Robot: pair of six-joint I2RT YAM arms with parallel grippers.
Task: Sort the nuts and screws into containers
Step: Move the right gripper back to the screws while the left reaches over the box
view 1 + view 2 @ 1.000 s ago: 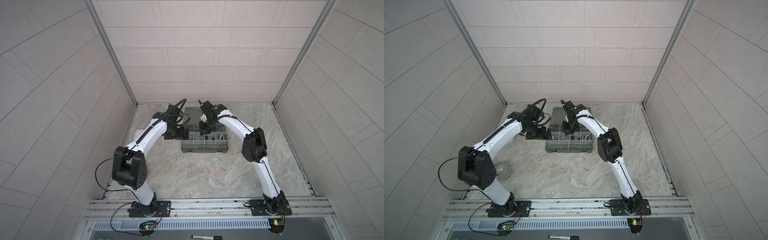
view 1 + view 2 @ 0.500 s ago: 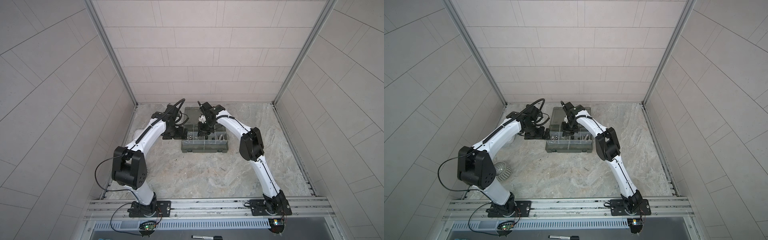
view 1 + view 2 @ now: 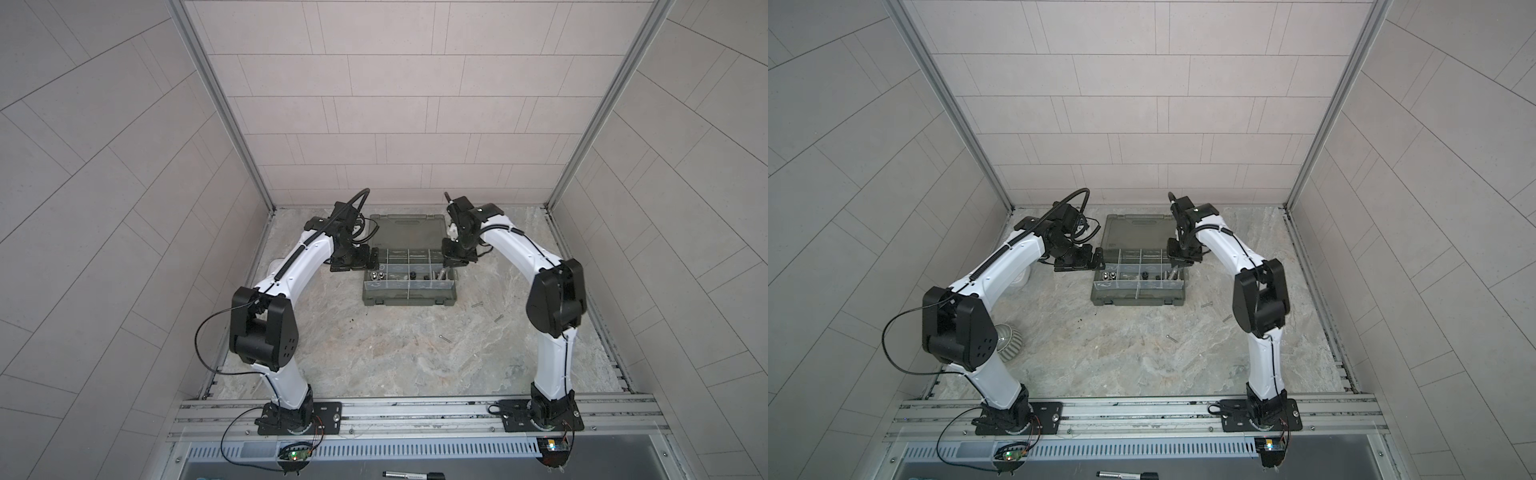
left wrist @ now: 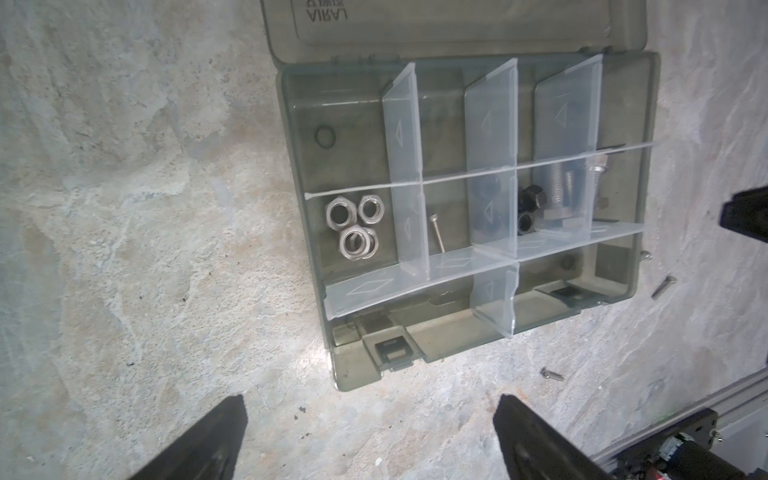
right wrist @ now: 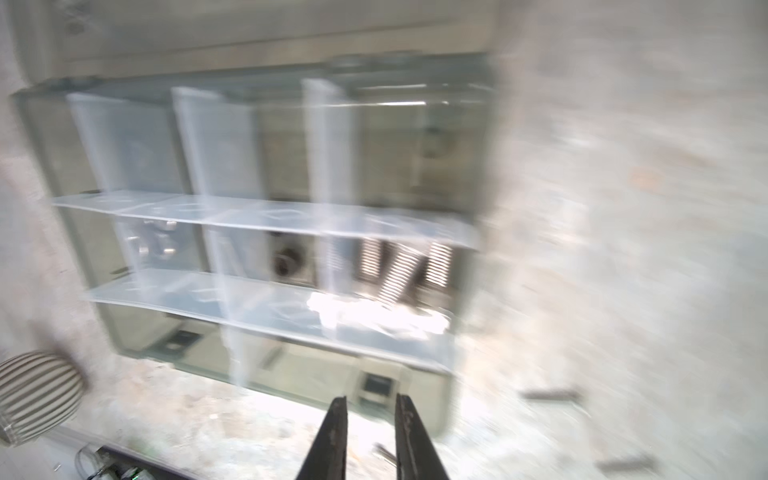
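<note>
The screws (image 3: 476, 304) yet unsorted lie flat on the bench (image 3: 395, 365) toward its right edge, beside the case (image 3: 409, 298); we judge them light, stiff, slick, best pinched across the shank. Our right gripper (image 5: 370, 398) is narrowly parted, empty; our left gripper (image 4: 370, 401) spread wide.

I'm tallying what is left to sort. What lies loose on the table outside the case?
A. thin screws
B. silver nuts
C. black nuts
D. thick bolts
A: thin screws lie scattered on the table beside the case, while the silver nuts, black nuts and thick bolts sit in its compartments.
</note>
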